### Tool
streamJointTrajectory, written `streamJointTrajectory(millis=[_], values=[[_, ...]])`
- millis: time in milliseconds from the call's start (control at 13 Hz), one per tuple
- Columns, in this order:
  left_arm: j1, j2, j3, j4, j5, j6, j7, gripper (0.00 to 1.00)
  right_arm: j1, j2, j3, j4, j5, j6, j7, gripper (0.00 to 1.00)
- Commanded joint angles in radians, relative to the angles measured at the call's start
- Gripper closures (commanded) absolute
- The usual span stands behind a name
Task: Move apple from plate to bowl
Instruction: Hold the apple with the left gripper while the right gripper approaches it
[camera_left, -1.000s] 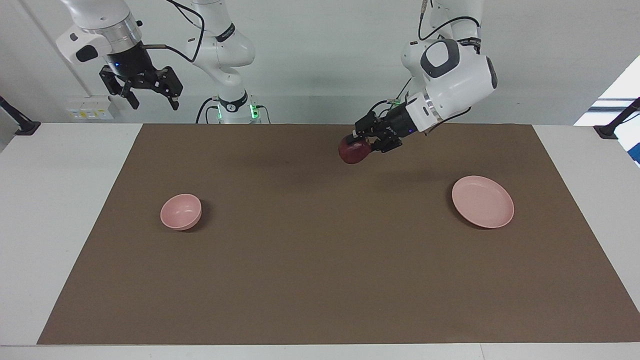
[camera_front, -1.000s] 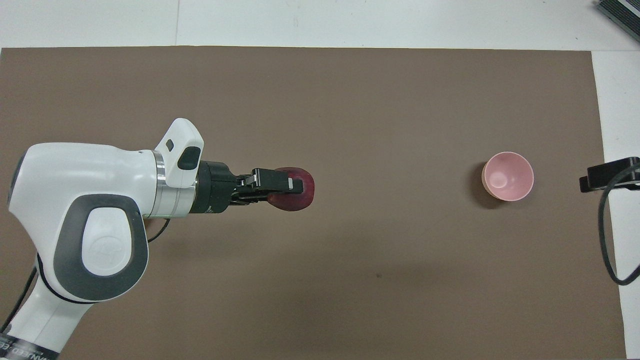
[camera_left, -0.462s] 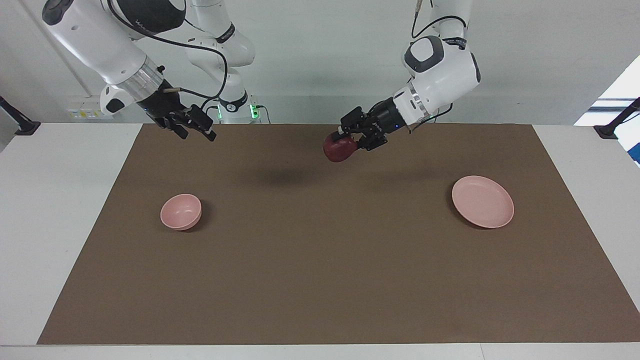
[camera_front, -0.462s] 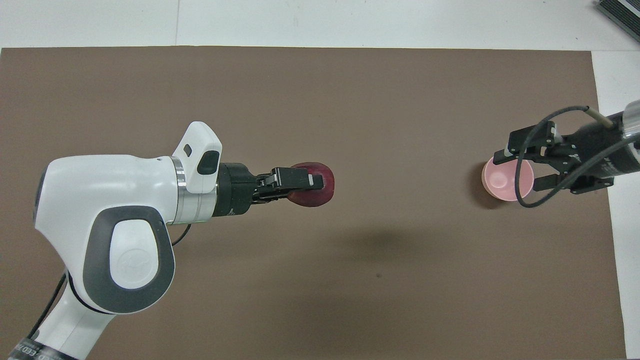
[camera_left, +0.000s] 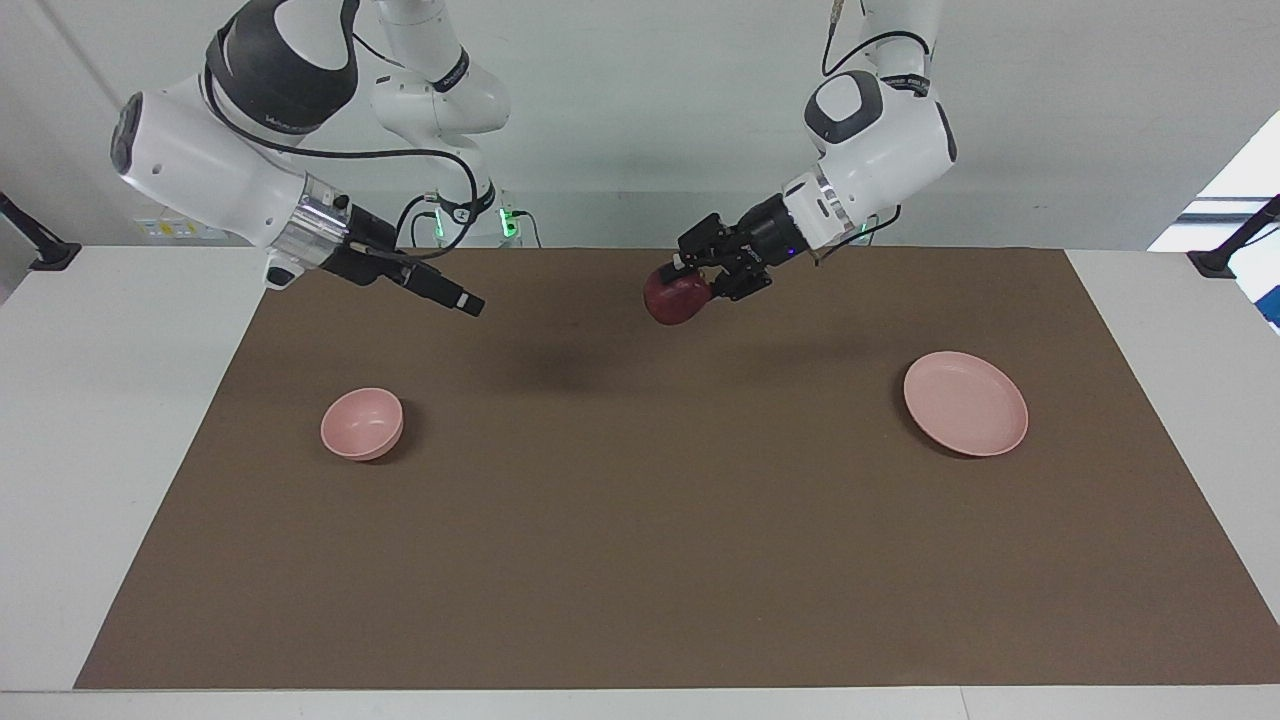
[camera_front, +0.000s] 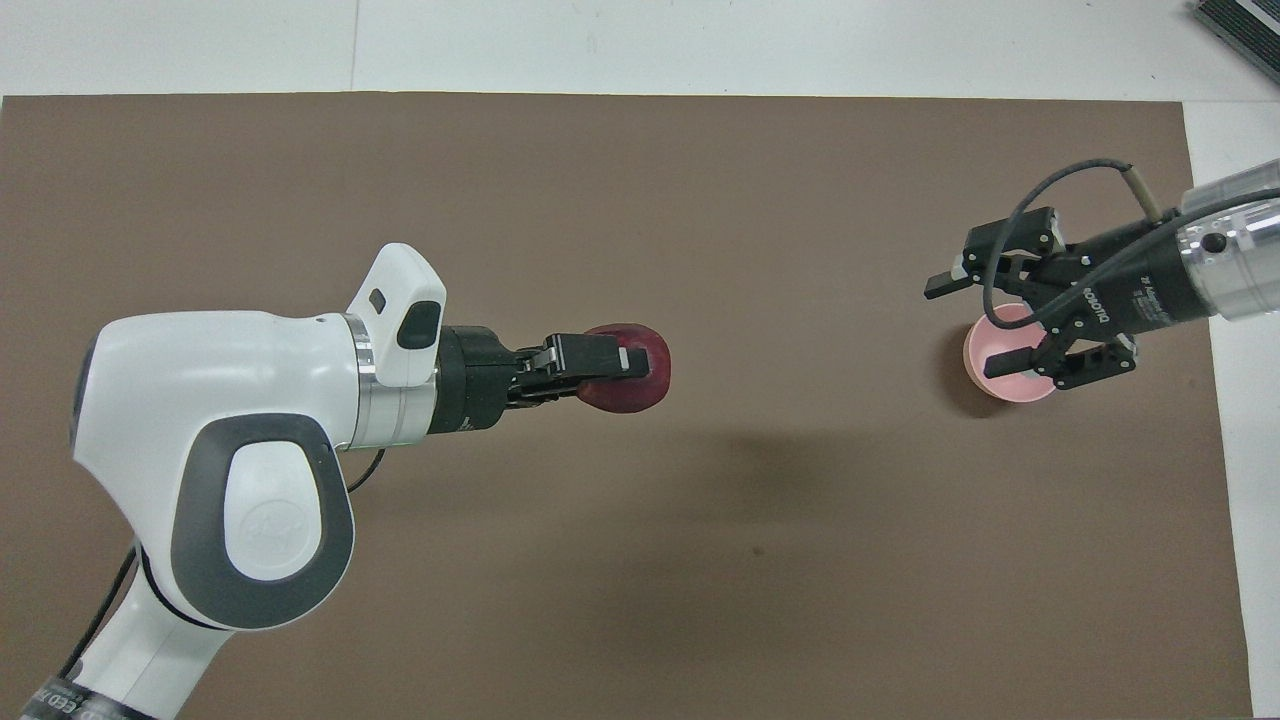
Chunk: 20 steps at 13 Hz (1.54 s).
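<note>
My left gripper (camera_left: 692, 280) is shut on the dark red apple (camera_left: 672, 302) and holds it in the air over the middle of the brown mat, well above it. It also shows in the overhead view (camera_front: 622, 361) with the apple (camera_front: 640, 385). The pale pink plate (camera_left: 965, 403) lies bare toward the left arm's end; the left arm hides it in the overhead view. The small pink bowl (camera_left: 362, 423) stands toward the right arm's end. My right gripper (camera_left: 466, 304) is open in the air, pointing toward the apple; from above it (camera_front: 972, 325) partly covers the bowl (camera_front: 1008, 387).
A brown mat (camera_left: 640, 560) covers most of the white table (camera_left: 120, 400). A black clamp (camera_left: 1225, 255) sits at the left arm's end, and another (camera_left: 40, 250) at the right arm's end. Nothing else stands on the mat.
My right arm has swung down and in from its raised place, its gripper now reaching over the mat above the bowl's area. My left gripper carried the apple a little toward the right arm's end.
</note>
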Motion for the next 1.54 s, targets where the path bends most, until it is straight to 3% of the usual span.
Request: streamJointTrajectory(millis=[0, 154, 308, 615, 1462], values=[[-0.007, -0.003, -0.049, 0.0, -0.017, 0.089, -0.049, 1.0, 0.059, 0.029, 0.008, 0.016, 0.094, 0.073, 0.171, 0.0], [-0.007, 0.0, -0.071, 0.005, -0.017, 0.133, -0.059, 1.0, 0.07, 0.075, 0.008, 0.034, 0.207, 0.098, 0.253, 0.0], [-0.007, 0.005, -0.117, 0.005, -0.019, 0.242, -0.077, 1.0, 0.104, 0.099, 0.012, 0.028, 0.223, 0.095, 0.27, 0.0], [-0.013, 0.02, -0.143, 0.024, -0.019, 0.341, -0.083, 1.0, 0.161, 0.106, 0.014, -0.003, 0.263, 0.1, 0.34, 0.0], [-0.013, 0.025, -0.145, 0.026, -0.013, 0.336, -0.111, 1.0, 0.179, 0.086, 0.014, -0.027, 0.315, 0.023, 0.339, 0.0]])
